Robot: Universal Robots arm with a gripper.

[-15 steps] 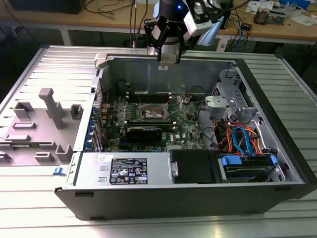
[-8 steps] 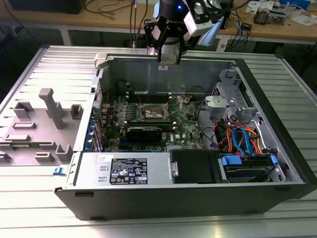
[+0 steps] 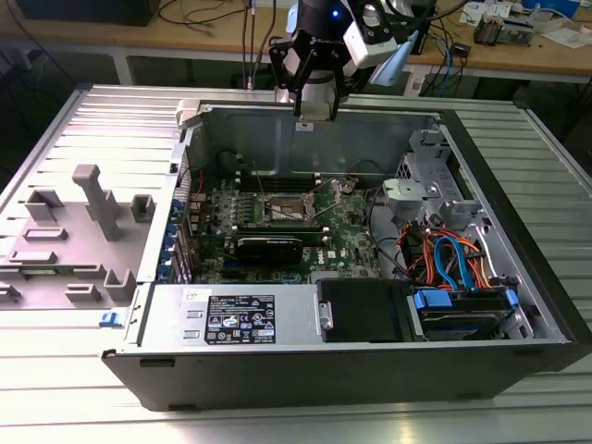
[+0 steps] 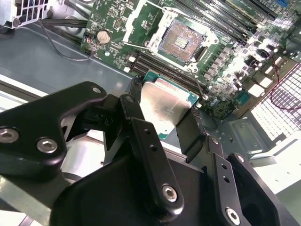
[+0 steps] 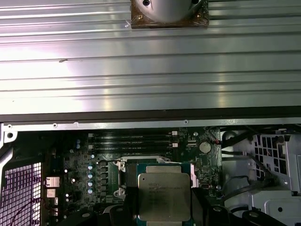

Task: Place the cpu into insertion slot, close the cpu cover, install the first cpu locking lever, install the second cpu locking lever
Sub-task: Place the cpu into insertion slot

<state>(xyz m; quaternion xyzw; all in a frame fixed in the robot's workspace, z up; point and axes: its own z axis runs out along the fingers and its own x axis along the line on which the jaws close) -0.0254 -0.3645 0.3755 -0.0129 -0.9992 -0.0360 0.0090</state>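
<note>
My gripper [image 4: 165, 112] pinches the cpu [image 4: 162, 100] by its edges, hanging at 12 o'clock from the insertion slot [image 3: 281, 209] in the exterior view. Slot stands bare; all four steps outstanding.

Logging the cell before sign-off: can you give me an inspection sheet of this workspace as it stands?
Surface: ribbed silver metal table, carrying an open black computer case.
Job's things: small square silver-topped cpu held, not yet seated; square dark insertion slot with silvery rim, empty and uncovered.
Clutter: grey moulded plastic fixture on the table, at the exterior view's left.
Grippers: black two-finger gripper shut on the cpu.
Cables: orange and blue cables inside the case.
Surroundings: wooden workbench behind.
</note>
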